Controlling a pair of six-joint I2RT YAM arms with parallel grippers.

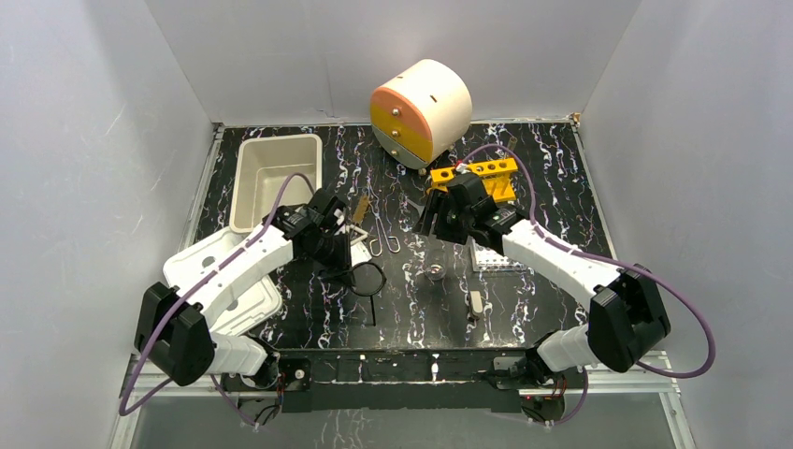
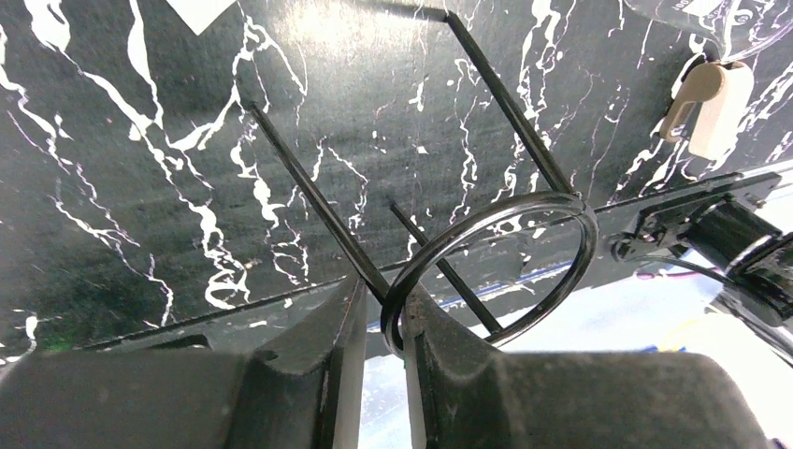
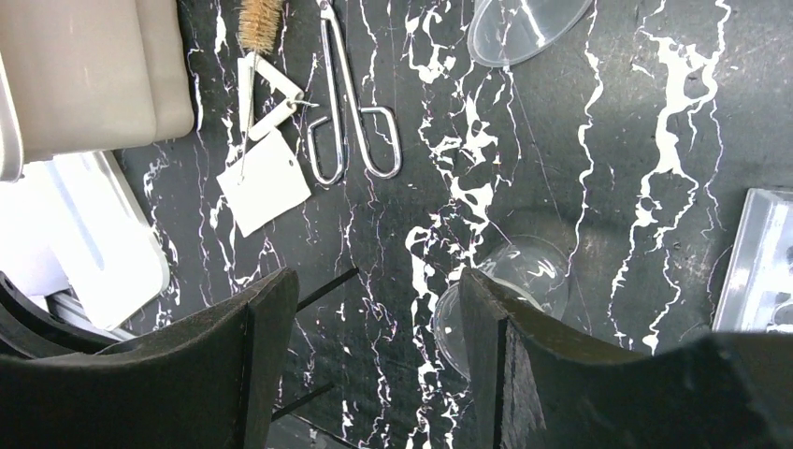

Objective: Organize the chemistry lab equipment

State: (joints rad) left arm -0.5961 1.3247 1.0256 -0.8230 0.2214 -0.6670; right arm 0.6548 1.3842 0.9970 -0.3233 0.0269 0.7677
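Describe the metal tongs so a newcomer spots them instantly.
Start at the big round cream-and-orange drawer unit at the table's far edge. In front of it, toward the arms, thin shiny metal tongs lie flat on the black marbled tabletop. Unlike the white triangle and white square pad beside them, they are chrome with two scissor-like loop handles.

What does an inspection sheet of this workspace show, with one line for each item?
Surface: black marbled table.
Job's things: black ring, tongs, white pad, triangle, brush, funnel and beaker, spread over the middle.
Clutter: white tub, white lid, drawer unit, yellow rack, clear tray, white clip.
Grippers: left gripper has narrow jaws around the black ring's wire, grip uncertain; right gripper is open near the beaker.
Cables: purple cables loop along each arm.
Surroundings: white walls; nothing else seen.
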